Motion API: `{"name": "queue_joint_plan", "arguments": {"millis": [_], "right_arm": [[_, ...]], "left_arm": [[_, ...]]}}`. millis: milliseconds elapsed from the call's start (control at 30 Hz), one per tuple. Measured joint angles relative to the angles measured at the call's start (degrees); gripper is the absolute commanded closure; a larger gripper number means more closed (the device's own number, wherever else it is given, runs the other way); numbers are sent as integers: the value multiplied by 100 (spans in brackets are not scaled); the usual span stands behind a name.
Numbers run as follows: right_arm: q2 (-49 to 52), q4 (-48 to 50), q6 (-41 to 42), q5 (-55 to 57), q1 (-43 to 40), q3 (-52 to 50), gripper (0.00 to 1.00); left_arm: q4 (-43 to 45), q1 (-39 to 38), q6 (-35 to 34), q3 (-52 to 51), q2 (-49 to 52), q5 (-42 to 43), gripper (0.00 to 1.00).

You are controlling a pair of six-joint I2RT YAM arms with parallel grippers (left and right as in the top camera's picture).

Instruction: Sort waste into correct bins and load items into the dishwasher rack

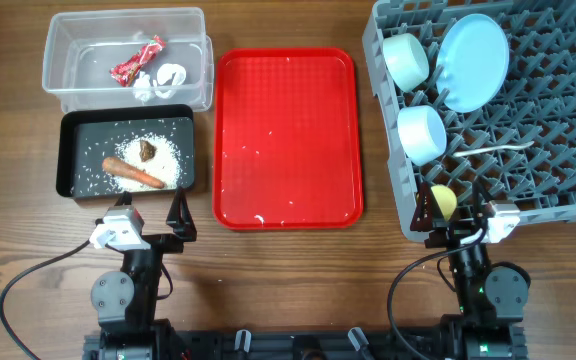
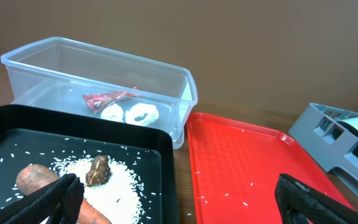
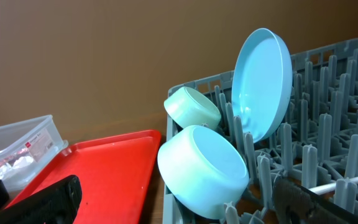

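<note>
Red tray (image 1: 288, 120) between black tub (image 1: 64, 155), rack (image 1: 558, 170)

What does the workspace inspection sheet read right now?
Surface: wooden table.
Job's things: wrapper, tissue in clear tub; carrot, scrap, rice in black tub; plate, far bowl, near bowl, spoon, yellow cup in rack.
Clutter: red tray, stray grains on it.
Grippers: left gripper open beside black tub; right gripper open over rack's near edge, by yellow cup.
Cables: left cable, right cable loop on table.
Surroundings: brown wall behind.
</note>
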Motion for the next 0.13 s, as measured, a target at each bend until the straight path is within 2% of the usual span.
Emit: {"name": "queue_joint_plan", "arguments": {"millis": [133], "right_arm": [[0, 0, 0, 0, 0, 0, 0]], "left_arm": [[0, 0, 0, 0, 0, 0, 0]]}}
